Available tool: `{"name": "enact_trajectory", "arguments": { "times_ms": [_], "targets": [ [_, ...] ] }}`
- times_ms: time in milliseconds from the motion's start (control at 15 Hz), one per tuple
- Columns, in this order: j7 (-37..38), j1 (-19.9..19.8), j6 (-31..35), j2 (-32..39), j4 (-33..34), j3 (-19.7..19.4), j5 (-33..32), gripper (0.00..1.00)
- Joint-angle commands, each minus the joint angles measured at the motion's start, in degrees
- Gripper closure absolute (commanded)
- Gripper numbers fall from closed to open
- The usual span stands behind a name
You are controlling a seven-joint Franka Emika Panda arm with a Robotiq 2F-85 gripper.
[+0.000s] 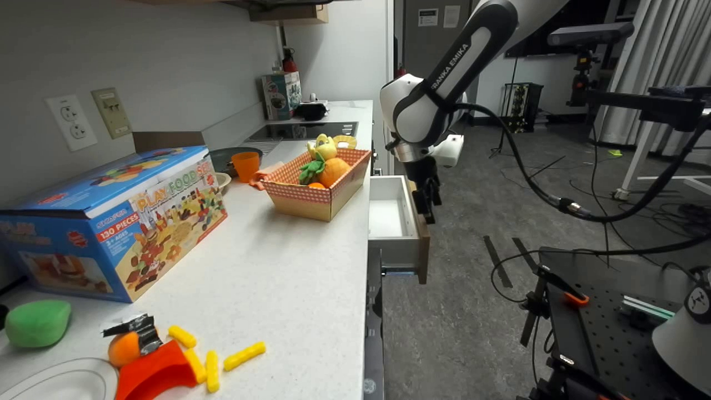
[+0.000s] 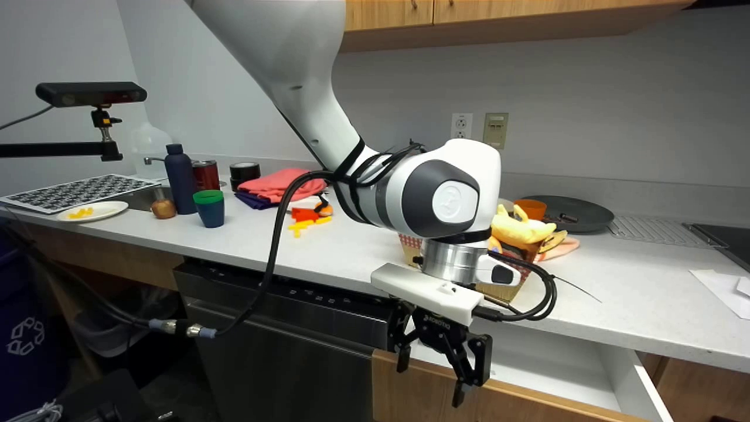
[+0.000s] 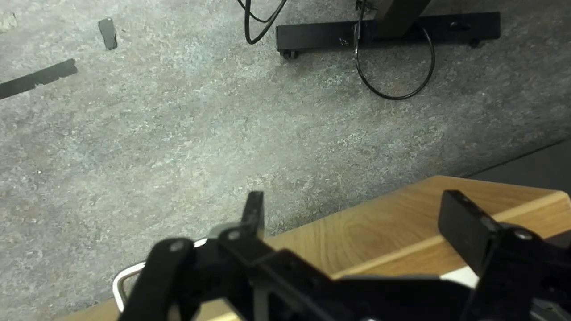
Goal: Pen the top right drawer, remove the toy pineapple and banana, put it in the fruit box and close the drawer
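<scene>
The top right drawer (image 1: 389, 214) stands pulled out, with a wooden front (image 2: 504, 405) and a white inside; only bare white floor shows in the visible part. My gripper (image 2: 430, 384) is open at the drawer front, fingers spread and nothing between them. In the wrist view the gripper (image 3: 353, 196) hangs over the front's top edge; contact cannot be told. On the counter, the fruit box (image 1: 303, 208) is tan with red-checked lining. It holds the orange, green-leaved toy pineapple (image 1: 336, 171) and the yellow banana (image 1: 324, 147). The arm partly hides this box in an exterior view.
A metal handle (image 3: 119, 290) juts from the drawer front. On the counter (image 1: 289, 278) are a large blue toy box (image 1: 166, 222), an orange cup (image 1: 246, 165) and a dark pan (image 2: 577, 211). A black stand foot (image 3: 330, 35) and cables lie on the floor.
</scene>
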Motion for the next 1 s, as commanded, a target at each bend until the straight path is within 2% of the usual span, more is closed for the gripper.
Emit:
{"name": "enact_trajectory", "arguments": {
  "times_ms": [0, 400, 933],
  "targets": [
    [-4.10, -1.00, 4.23, 3.75, 1.78, 0.44, 1.57, 0.00],
    [-15.60, -5.40, 11.54, 8.76, 5.56, 3.77, 8.32, 0.00],
    [-19.15, -8.22, 17.71, 10.92, 10.37, 8.31, 14.75, 0.00]
  ]
}}
